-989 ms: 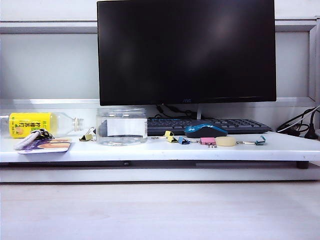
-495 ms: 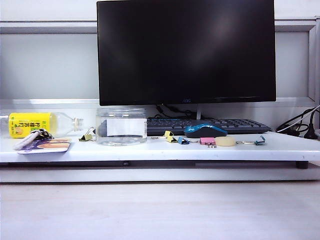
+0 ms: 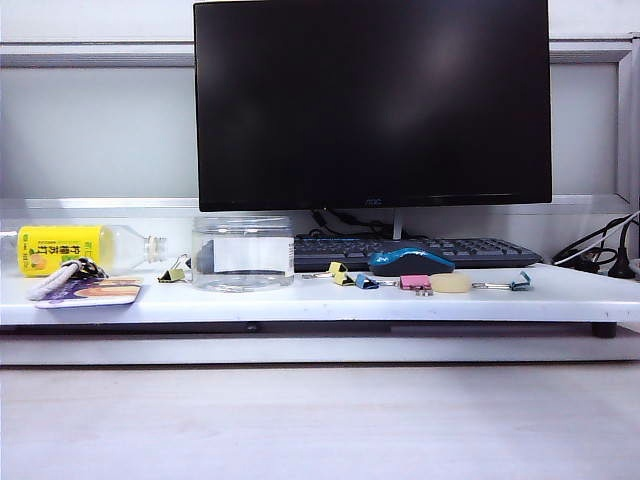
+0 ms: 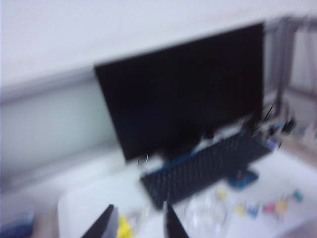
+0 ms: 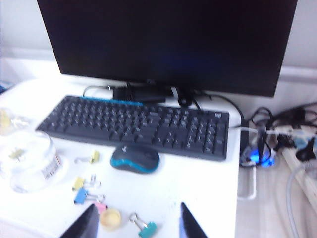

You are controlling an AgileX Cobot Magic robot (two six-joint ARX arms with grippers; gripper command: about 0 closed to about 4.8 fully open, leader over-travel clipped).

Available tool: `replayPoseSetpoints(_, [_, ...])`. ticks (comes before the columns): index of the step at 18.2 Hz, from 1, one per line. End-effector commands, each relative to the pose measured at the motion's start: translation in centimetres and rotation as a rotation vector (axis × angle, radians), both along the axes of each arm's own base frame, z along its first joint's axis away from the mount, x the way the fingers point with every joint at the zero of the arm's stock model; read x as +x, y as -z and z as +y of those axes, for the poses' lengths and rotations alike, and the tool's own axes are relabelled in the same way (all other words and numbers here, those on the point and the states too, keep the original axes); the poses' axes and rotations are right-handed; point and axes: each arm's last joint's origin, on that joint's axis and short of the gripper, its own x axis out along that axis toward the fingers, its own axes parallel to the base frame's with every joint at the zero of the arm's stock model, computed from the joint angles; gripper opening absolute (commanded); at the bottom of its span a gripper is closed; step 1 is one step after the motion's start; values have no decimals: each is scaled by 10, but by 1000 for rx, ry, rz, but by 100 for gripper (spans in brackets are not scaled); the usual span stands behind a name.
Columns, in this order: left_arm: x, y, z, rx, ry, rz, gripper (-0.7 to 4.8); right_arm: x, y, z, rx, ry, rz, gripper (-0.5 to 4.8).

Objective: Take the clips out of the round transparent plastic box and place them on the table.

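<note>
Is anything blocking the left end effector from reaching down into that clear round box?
Nothing visible does. The left end effector hangs open above the table, short of the round transparent plastic box, with only air between them. Its mouth looks uncovered, though the view is blurred.

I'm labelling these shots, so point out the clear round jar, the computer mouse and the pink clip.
round transparent plastic box (image 3: 243,254): exterior view, front wall.
computer mouse (image 5: 134,159): right wrist view, dark top shell.
pink clip (image 3: 415,282): exterior view, pink body.
</note>
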Motion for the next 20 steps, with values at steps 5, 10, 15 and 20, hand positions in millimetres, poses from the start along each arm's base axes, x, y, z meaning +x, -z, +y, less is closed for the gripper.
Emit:
replayPoseSetpoints(5, [-7, 69, 6, 7, -25, 90, 129, -4, 4, 2, -21, -69, 2, 212])
replayPoseSetpoints(10, [-20, 115, 15, -20, -6, 104, 128, -17, 8, 4, -23, -192, 24, 212])
replayPoseSetpoints(15, [-10, 146, 5, 4, 59, 199, 128, -33, 12, 4, -19, -223, 33, 211])
replayPoseSetpoints(20, [1, 160, -5, -7, 111, 250, 119, -44, 32, 5, -1, -257, 52, 211])
